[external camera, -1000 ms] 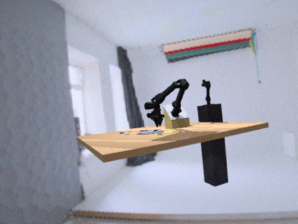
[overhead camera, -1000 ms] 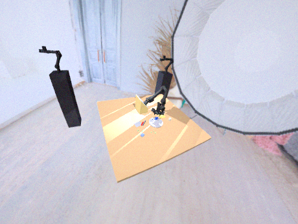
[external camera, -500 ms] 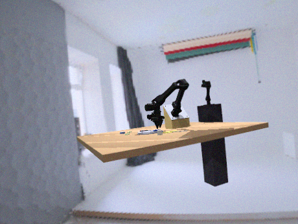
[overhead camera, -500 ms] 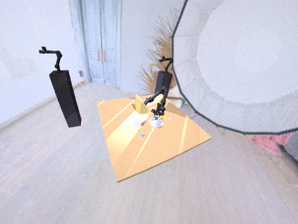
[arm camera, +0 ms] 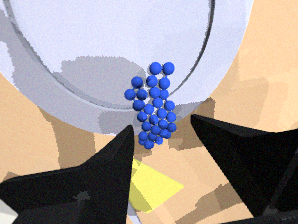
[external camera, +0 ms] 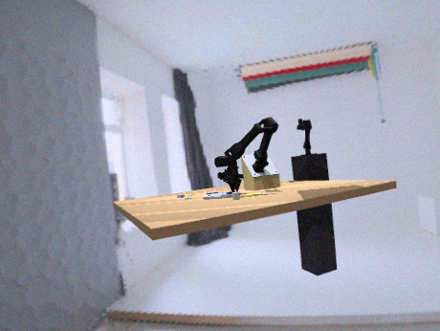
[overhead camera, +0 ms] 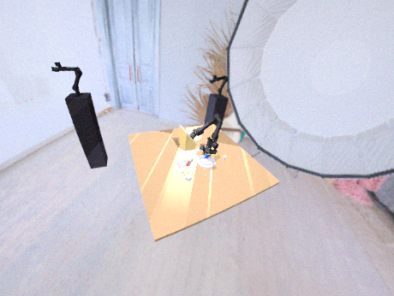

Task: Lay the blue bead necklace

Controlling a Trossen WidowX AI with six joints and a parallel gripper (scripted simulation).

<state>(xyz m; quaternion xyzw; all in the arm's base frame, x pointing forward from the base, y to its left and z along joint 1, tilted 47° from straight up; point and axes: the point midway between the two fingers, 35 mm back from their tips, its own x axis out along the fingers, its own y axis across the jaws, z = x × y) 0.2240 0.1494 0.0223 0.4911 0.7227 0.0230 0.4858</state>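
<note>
The blue bead necklace lies bunched in a narrow heap across the near rim of the round bead board. Its far beads reach inside the ring groove, and its near beads hang over the board's outer edge. The board is pale and round. My gripper is open and points down at the near edge of the board. In the wrist view its two black fingertips stand left and right of the heap's near part, with gaps on both sides. The top and exterior views are too small to show the beads singly.
A yellow flat piece lies just nearer than the board. A small white block stands beside the board. A wooden wedge-shaped box stands near the arm. A red piece and a blue piece lie on the table.
</note>
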